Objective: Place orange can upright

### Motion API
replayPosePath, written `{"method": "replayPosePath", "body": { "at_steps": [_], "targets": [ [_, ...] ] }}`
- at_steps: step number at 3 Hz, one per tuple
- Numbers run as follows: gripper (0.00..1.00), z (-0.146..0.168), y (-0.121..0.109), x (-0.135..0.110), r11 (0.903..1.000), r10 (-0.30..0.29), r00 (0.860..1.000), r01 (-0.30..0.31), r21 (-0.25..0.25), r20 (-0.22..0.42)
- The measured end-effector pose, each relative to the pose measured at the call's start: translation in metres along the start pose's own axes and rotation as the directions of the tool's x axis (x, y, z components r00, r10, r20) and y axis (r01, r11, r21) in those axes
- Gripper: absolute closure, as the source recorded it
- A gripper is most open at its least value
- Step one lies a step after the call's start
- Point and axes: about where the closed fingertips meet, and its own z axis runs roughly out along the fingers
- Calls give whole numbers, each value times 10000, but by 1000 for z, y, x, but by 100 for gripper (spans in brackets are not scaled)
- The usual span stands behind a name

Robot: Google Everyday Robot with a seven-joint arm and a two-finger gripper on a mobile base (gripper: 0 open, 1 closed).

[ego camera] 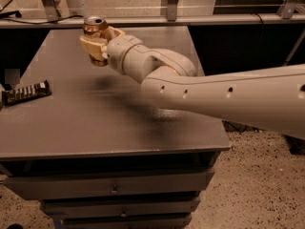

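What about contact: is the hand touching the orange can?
Touching. The camera view shows the hand closed around the orange can, held upright over the table.

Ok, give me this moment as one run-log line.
gripper: shut on orange can | orange can: upright, held over far-left part of table | release: not yet done | also: dark flat object at table's left edge

Orange can (96,26) midsection behind gripper (96,45)
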Motion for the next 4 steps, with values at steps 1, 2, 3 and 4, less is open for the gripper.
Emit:
{"method": "replayPosePath", "body": {
  "at_steps": [1,2,3,4],
  "targets": [
    [100,-23,-4,10,9972,515,9981,-495,557,-346],
    [100,-39,-12,15,9916,615,9938,-503,1188,-926],
    [100,-38,-14,17,9896,669,9923,-527,1339,-1039],
    [100,-32,-17,26,9920,437,9919,-289,1230,-1192]
  ]
}}
